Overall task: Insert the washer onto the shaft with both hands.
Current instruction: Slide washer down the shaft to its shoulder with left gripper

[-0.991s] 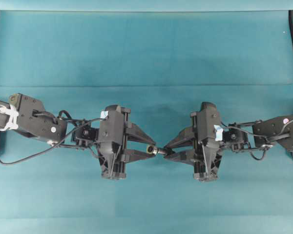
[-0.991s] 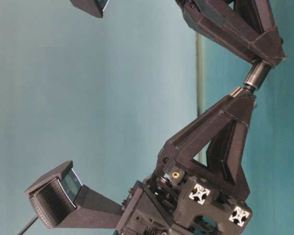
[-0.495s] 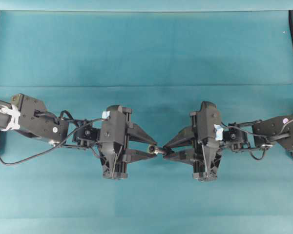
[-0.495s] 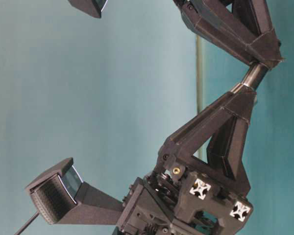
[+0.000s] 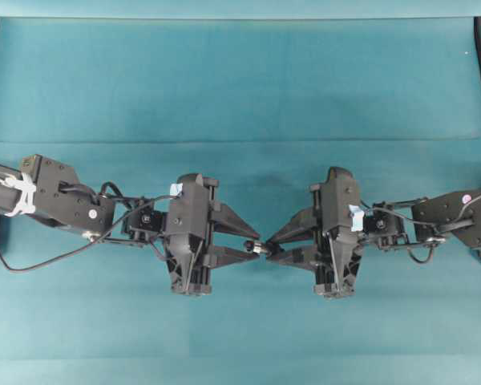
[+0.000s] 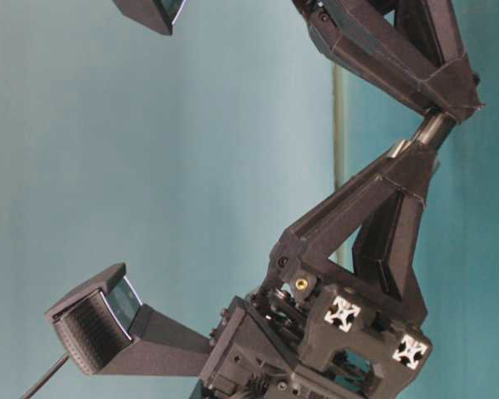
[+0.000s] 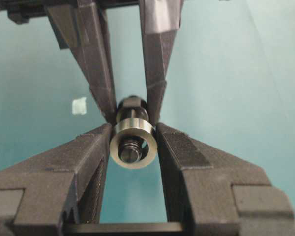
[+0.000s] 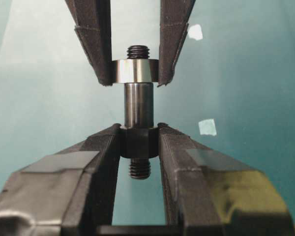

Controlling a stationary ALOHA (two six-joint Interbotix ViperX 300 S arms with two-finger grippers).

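Pinching the washer (image 8: 134,70) around the shaft (image 8: 138,105) tip, left claw (image 5: 252,244) meets right claw (image 5: 274,249) clamping that shaft.

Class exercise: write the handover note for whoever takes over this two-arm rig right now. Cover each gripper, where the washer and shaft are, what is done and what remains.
Left gripper: shut on the washer, gripping it by its rim.
Right gripper: shut on the shaft, gripping its wider collar.
Both parts are held above the teal table, with the grippers tip to tip.
Done: the washer is already on the shaft; the threaded tip pokes through the hole.
Left: whether it must slide further toward the collar is a judgement; a stretch of bare shaft shows between them. Then release the washer and back the left gripper off.
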